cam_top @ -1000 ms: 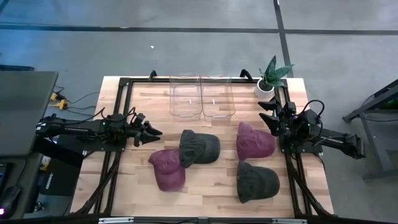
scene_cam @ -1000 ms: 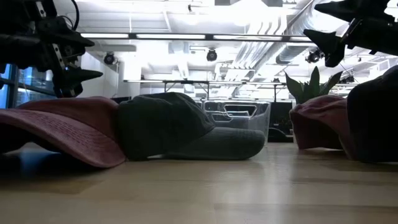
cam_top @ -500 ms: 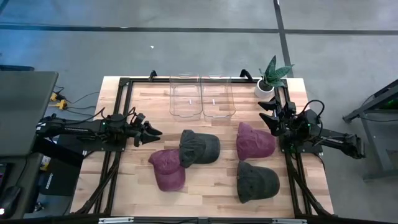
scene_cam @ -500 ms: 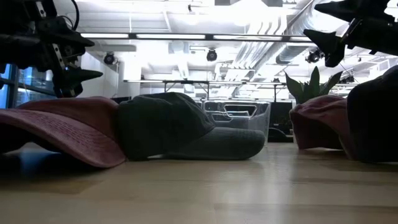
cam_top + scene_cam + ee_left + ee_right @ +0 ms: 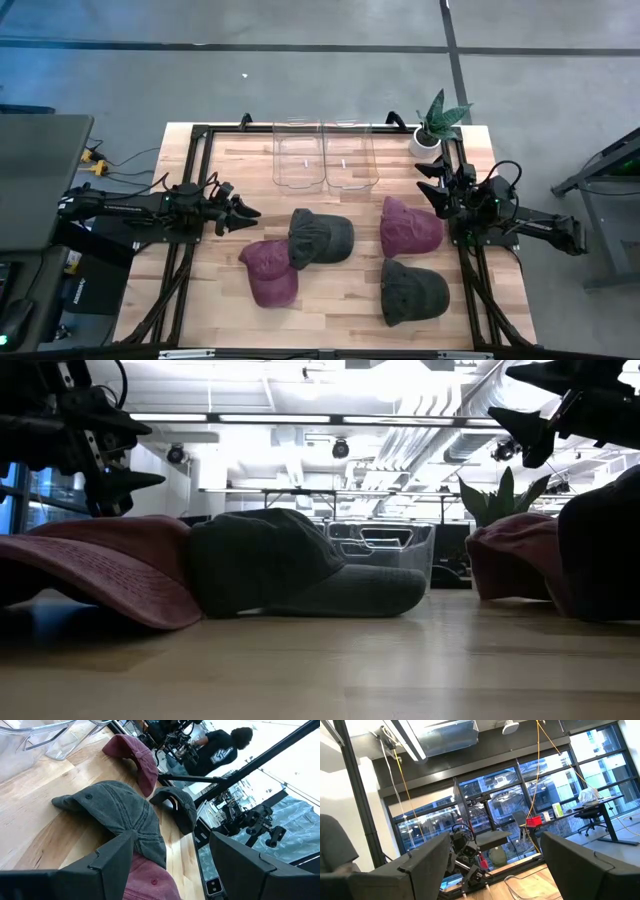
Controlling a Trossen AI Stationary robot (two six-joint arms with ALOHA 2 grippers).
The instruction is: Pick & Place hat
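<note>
High view looks straight down on the whole tabletop [image 5: 230, 300]. Low view sits at surface level, close behind the grey cap [image 5: 280, 565] (shared with left wrist view); right wrist view faces the windows.

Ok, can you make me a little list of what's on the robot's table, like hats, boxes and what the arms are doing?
hats: four, two maroon, two dark grey
overlap: left grey hat lies partly over left maroon hat
clear bins: two, side by side
bins' contents: no hats
plant: potted
left gripper: open, holding nothing
right gripper: open, holding nothing
</note>
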